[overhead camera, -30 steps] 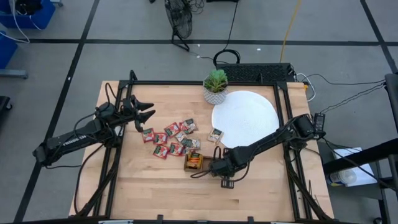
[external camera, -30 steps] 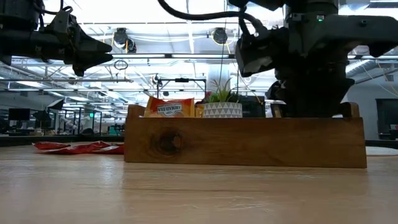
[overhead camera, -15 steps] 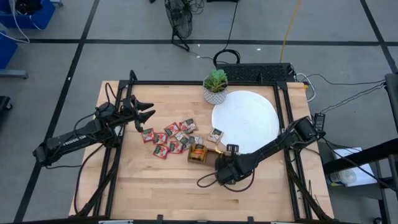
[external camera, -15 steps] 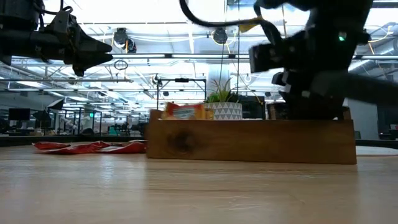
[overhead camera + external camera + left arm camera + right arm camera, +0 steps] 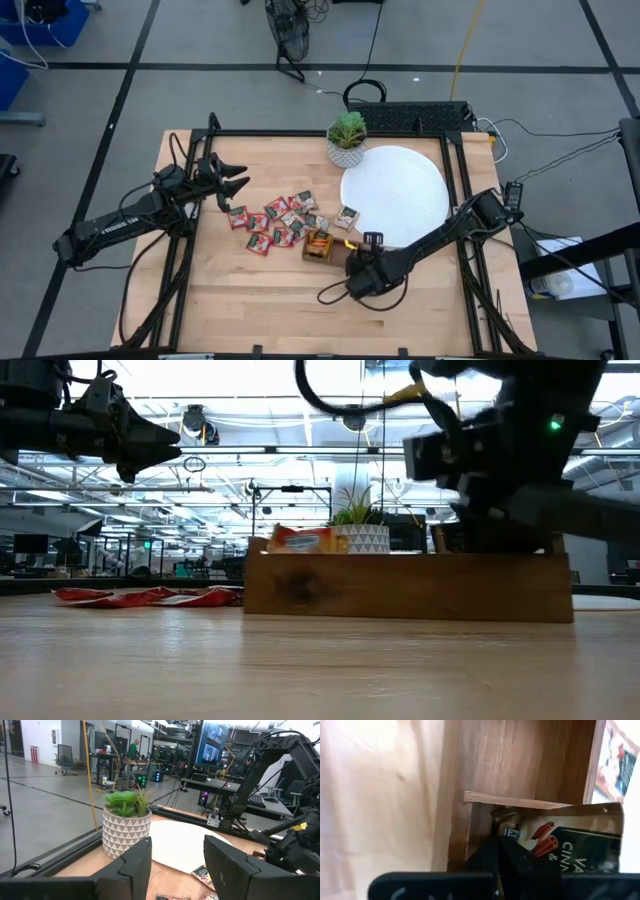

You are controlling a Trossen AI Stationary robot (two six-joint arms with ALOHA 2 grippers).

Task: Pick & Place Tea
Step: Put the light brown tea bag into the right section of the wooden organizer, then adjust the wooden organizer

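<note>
A brown wooden tray point(image 5: 318, 245) lies at mid-table; orange sachets point(image 5: 303, 540) stand up in its left end. Several red and pale tea sachets point(image 5: 275, 225) lie flat on the table to its left. One more sachet point(image 5: 347, 216) rests at the rim of the white disc point(image 5: 395, 195). My right gripper point(image 5: 340, 257) is shut and slants down into the tray's right part. My left gripper point(image 5: 238, 180) hangs open and level above the table's left side, holding nothing. My right gripper has its shut fingertips point(image 5: 501, 845) down inside a tray compartment. They sit next to a divider point(image 5: 520, 800) and the corner of a dark-printed sachet point(image 5: 570, 845). I cannot tell whether they pinch that sachet or only press the tray. The tray lies flat on the table.
A potted green plant point(image 5: 347, 138) stands at the far edge, next to the disc. Bare wood point(image 5: 250, 300) stretches along the near side. The black frame rails point(image 5: 300, 133) border the table.
My right gripper has rolled at the wrist and swung a little toward the far edge. The tray has slid with it toward the far edge and the sachets, and has turned on the table.
</note>
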